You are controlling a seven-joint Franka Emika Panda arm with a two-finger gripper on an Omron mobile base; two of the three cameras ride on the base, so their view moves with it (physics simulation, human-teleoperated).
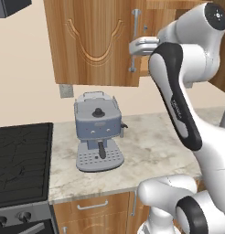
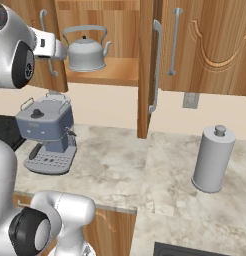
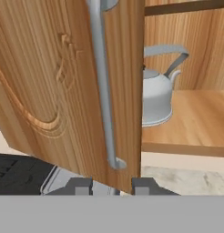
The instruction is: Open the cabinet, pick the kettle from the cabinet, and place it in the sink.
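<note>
The white arm rises in a tall bend, forearm slanting steeply upward, carrying the pincer (image 3: 106,187) up to the cabinet (image 1: 93,43). From the hand camera the two dark fingertips (image 3: 80,186) stand a little apart at either side of the lower end of the left door's silver bar handle (image 3: 103,86), which runs up between and just beyond them. They are not clamped on it; whether a tip touches the bar cannot be told.

The left door (image 3: 63,91) hangs swung partly out, directly ahead of the pincer. Past its edge, further in and to the pincer's right, the kettle (image 2: 86,52) sits upright on the bare wooden shelf (image 2: 115,71) inside the cabinet. It is squat and rounded, smooth silver-grey metal, with a small dark lid knob, an arched strap handle and a short upturned spout.

The cabinet is medium-brown grained wood with carved curving grooves. Below the pincer, a blue-grey espresso machine (image 1: 98,131) stands on the mottled marble counter (image 1: 146,151).
</note>
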